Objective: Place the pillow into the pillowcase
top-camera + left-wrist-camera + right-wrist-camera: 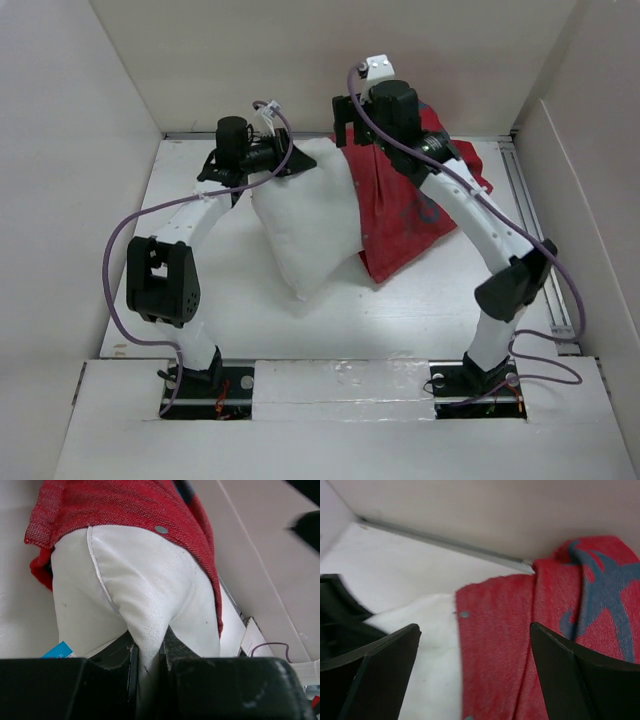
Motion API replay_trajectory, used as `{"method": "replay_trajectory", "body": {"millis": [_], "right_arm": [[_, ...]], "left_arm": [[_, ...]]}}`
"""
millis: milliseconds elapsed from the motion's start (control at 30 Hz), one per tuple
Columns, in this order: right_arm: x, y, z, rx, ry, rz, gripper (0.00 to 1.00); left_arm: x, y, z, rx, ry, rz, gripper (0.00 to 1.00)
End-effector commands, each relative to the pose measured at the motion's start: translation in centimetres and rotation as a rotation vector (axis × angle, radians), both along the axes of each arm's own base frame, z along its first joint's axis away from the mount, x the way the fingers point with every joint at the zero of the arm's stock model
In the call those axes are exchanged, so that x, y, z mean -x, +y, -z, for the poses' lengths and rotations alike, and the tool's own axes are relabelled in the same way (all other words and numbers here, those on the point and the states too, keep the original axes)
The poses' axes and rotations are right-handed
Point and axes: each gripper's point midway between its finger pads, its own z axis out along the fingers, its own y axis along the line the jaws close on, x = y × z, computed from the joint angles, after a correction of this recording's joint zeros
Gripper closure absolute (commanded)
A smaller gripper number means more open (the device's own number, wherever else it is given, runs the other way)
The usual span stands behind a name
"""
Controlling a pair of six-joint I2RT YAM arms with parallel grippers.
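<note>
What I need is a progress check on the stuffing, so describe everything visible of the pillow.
The pillow is plump, of white woven-looking fabric with a piped seam and tiny dark specks. It sits slanted across mid-table. Its far-right end is tucked inside the red pillowcase and most of it is outside. The left gripper is shut on a pinched fold at its far-left corner. A blue tag shows near that end.

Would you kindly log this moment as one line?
left gripper: shut on pillow | right gripper: open above pillowcase | pillow: one end under pillowcase
</note>
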Motion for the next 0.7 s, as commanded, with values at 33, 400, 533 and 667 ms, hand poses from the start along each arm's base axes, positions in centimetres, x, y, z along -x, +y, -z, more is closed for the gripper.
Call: {"method": "replay_trajectory", "body": {"millis": [33, 400, 533, 667], "right_arm": [[-2.0, -0.4, 4.0, 0.145, 0.082, -0.006, 0.11], [-3.7, 0.2, 9.7, 0.234, 0.17, 0.005, 0.36], [-4.2, 0.3, 10.4, 0.244, 0.178, 0.015, 0.76], [-4.3, 0.4, 9.8, 0.238, 0.17, 0.015, 0.99]], "left_arm": [[0.6, -0.1, -3.4, 0.022, -0.14, 0.018, 1.0], [0.2, -0.6, -2.1, 0.04, -0.102, 0.041, 1.0], [0.1, -0.7, -1.6, 0.039, -0.091, 0.05, 1.0], [0.1, -0.7, -1.4, 0.039, -0.091, 0.05, 1.0]]}}
